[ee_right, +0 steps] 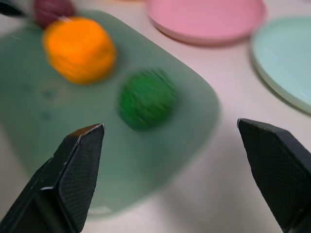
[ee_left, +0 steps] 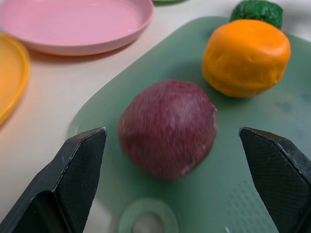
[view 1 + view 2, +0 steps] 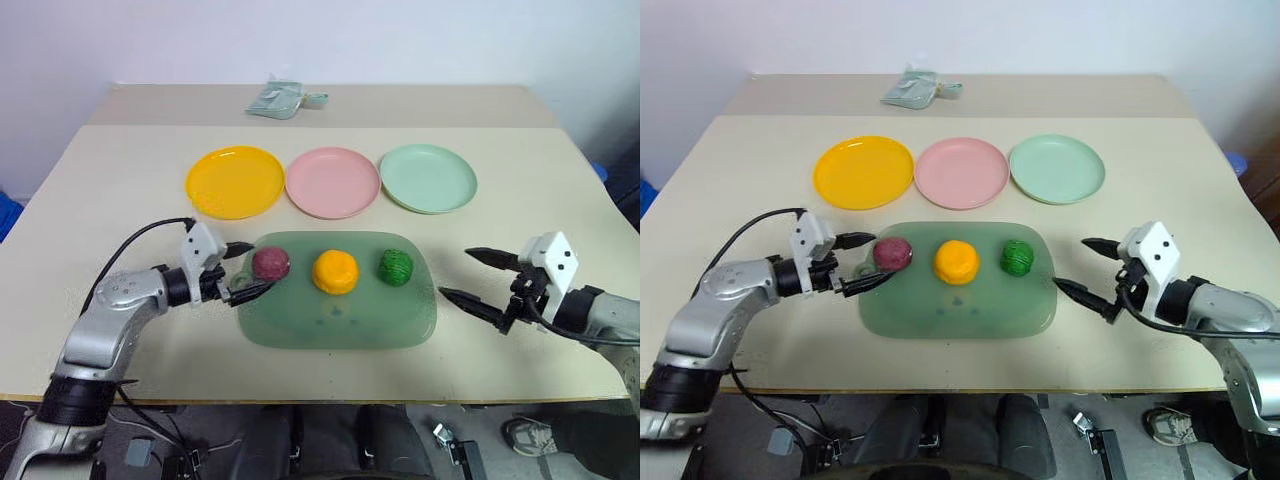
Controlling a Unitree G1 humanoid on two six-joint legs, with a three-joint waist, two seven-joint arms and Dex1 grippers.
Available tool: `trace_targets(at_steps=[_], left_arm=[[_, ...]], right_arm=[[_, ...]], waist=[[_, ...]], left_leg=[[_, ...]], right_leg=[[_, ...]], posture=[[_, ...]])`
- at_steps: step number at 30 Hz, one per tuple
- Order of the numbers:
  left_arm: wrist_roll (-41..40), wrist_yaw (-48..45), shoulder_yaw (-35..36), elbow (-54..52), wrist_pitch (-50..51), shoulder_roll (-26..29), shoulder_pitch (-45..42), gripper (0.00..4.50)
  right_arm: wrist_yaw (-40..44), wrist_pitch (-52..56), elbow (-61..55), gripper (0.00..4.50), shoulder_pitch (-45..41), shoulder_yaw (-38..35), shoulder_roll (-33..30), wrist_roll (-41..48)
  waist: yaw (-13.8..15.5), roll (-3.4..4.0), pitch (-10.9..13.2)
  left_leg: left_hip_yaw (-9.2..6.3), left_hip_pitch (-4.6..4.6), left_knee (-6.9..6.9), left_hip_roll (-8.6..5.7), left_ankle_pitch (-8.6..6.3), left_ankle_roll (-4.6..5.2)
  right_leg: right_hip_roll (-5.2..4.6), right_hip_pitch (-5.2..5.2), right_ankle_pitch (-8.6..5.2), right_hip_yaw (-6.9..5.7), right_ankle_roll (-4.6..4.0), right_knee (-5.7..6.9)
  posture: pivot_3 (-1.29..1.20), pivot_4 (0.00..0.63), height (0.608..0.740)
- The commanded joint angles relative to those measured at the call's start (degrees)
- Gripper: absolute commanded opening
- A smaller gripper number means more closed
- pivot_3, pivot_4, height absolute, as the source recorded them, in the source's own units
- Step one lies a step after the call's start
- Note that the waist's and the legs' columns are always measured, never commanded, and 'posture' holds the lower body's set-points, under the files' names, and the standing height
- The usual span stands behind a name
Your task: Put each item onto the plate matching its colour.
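Observation:
Three balls lie in a row on a translucent green tray [image 3: 340, 322]: a maroon ball [image 3: 271, 263] on the left, an orange ball [image 3: 335, 271] in the middle and a green yarn-like ball [image 3: 396, 267] on the right. Beyond the tray stand a yellow plate [image 3: 235, 181], a pink plate [image 3: 332, 182] and a mint green plate [image 3: 428, 178], all bare. My left gripper [image 3: 258, 266] is open at the tray's left end, its fingertips [image 2: 85, 155] flanking the maroon ball [image 2: 167, 128] with gaps on both sides. To the right of the tray, my right gripper [image 3: 454, 272] is open, pointing toward the green ball [image 1: 148, 99].
A crumpled pale green bag [image 3: 281, 100] lies at the back, where a second table surface joins on. The table's front edge [image 3: 330, 398] runs just below the tray. Bare tabletop lies left and right of the plates.

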Motion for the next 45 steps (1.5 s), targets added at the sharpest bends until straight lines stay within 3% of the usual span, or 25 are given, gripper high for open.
trace_targets(at_steps=[1, 2, 5, 7, 9, 13, 16, 20, 23, 27, 29, 35, 41, 45], left_arm=[[2.5, -1.6, -2.7, 3.9, -2.3, -1.2, -3.4, 4.50], [2.8, -1.9, -2.9, 4.8, -2.6, -1.4, -3.9, 4.50], [3.1, -2.5, -3.4, 7.8, -2.8, -2.8, -6.2, 3.68], [3.8, -2.9, -3.7, 8.9, -3.4, -3.1, -7.1, 2.77], [4.0, -2.5, -3.3, 10.3, -3.8, -3.9, -8.4, 2.51], [3.3, 1.8, -0.5, 14.4, -5.6, -8.3, -13.8, 2.51], [6.8, 10.1, -0.3, 21.5, -7.3, -13.3, -21.5, 2.51], [14.6, 22.5, -2.6, 40.5, -12.2, -21.4, -35.4, 2.51], [17.1, 26.5, -2.2, 54.6, -15.8, -25.5, -42.8, 2.51], [16.0, 25.5, 0.1, 63.6, -19.2, -27.7, -47.4, 4.45], [16.2, 25.1, 0.6, 65.3, -20.3, -27.7, -48.3, 4.48], [12.2, 15.6, 4.0, 57.4, -20.2, -23.6, -44.1, 4.48], [2.8, -7.3, -0.4, 25.0, -6.3, -14.8, -27.4, 4.48], [2.9, -12.0, -6.0, 12.6, -2.0, -12.2, -21.4, 4.48]], right_arm=[[-3.3, 1.8, -5.8, 4.46, 0.9, 0.1, 1.4, 1.5], [-3.8, 2.2, -6.5, 4.46, 1.1, 0.2, 1.7, 1.6], [-5.9, 3.6, -9.0, 4.50, 1.9, -0.2, 2.5, 2.4], [-6.7, 4.2, -9.7, 4.50, 1.9, -0.9, 2.5, 2.8], [-7.2, 4.5, -10.0, 4.50, 1.8, -1.5, 2.6, 3.2], [-7.7, 4.4, -9.5, 4.50, 1.0, -2.0, 2.8, 4.0], [-7.5, 3.3, -8.4, 4.50, 0.2, -1.1, 3.1, 3.6], [-7.2, 1.5, -6.5, 4.50, -2.1, 1.7, 4.0, 2.4], [-7.7, 0.5, -5.9, 4.50, -3.6, 3.7, 5.1, 1.5], [-8.3, -0.2, -6.5, 4.50, -3.1, 4.6, 6.2, 1.1], [-8.4, -0.5, -6.8, 4.50, -2.4, 4.5, 6.4, 1.0], [-7.4, -0.3, -7.8, 4.50, 0.4, 2.0, 5.5, 2.3], [-5.0, -0.2, -6.9, 4.50, 4.0, -0.7, 4.1, 2.7], [-3.7, -0.1, -7.1, 4.50, 5.7, -1.1, 3.2, 2.4]], waist=[[-0.1, -0.01, 0.0], [-0.1, -0.02, 0.0], [-0.2, -0.04, 0.0], [-0.2, -0.03, 0.0], [-0.2, -0.04, 0.0], [0.5, -0.05, 0.0], [1.4, -0.10, 0.0], [1.6, -0.19, 0.1], [1.3, -0.22, 0.0], [0.7, -0.25, 0.1], [0.6, -0.27, 0.1], [0.9, -0.30, 0.1], [0.2, -0.25, 0.1], [0.7, -0.24, 0.1]], left_leg=[[0.00, 0.00, 0.03, -0.02, -0.01, 0.02], [0.01, -0.02, 0.03, -0.03, -0.02, 0.04], [0.02, -0.03, 0.04, -0.03, -0.03, 0.06], [0.02, -0.03, 0.06, -0.02, -0.03, 0.06], [0.02, -0.03, 0.10, -0.02, -0.03, 0.07], [-0.08, -0.15, 0.36, -0.01, -0.07, 0.14], [-0.08, -0.21, 0.66, -0.01, -0.15, 0.28], [-0.12, -0.20, 0.78, -0.09, -0.21, 0.39], [-0.07, -0.21, 0.78, -0.14, -0.27, 0.49], [0.06, -0.23, 0.68, -0.12, -0.33, 0.60], [0.07, -0.26, 0.68, -0.09, -0.32, 0.58], [0.08, -0.26, 0.77, -0.10, -0.31, 0.56], [0.03, -0.25, 0.74, -0.07, -0.30, 0.50], [-0.08, -0.23, 0.81, -0.10, -0.29, 0.49]], right_leg=[[0.00, 0.01, 0.00, 0.00, 0.01, 0.01], [-0.01, 0.00, 0.00, 0.01, 0.01, 0.00], [0.01, 0.00, 0.00, 0.00, 0.02, 0.00], [0.02, 0.00, 0.00, 0.00, 0.02, 0.01], [0.02, 0.00, 0.00, 0.00, 0.02, 0.02], [0.05, 0.01, -0.01, -0.05, 0.03, 0.09], [0.05, 0.06, 0.00, -0.04, 0.05, 0.16], [0.07, 0.21, 0.05, -0.07, 0.16, 0.11], [0.06, 0.24, 0.10, -0.06, 0.28, 0.08], [0.05, 0.13, 0.05, -0.05, 0.37, 0.07], [0.05, 0.08, 0.05, -0.05, 0.38, 0.08], [0.00, 0.08, 0.05, -0.04, 0.39, 0.07], [-0.01, 0.13, 0.05, -0.03, 0.38, 0.11], [-0.01, 0.24, 0.05, -0.02, 0.37, 0.01]], posture=[[0.00, 0.150, 0.740], [0.00, 0.150, 0.740], [0.00, 0.150, 0.740], [0.00, 0.150, 0.740], [0.00, 0.150, 0.740], [0.00, 0.150, 0.740], [0.00, 0.150, 0.740], [0.00, 0.150, 0.740], [0.00, 0.150, 0.740], [0.00, 0.150, 0.740], [0.00, 0.150, 0.740], [0.00, 0.150, 0.740], [0.00, 0.150, 0.740], [0.00, 0.150, 0.740]])
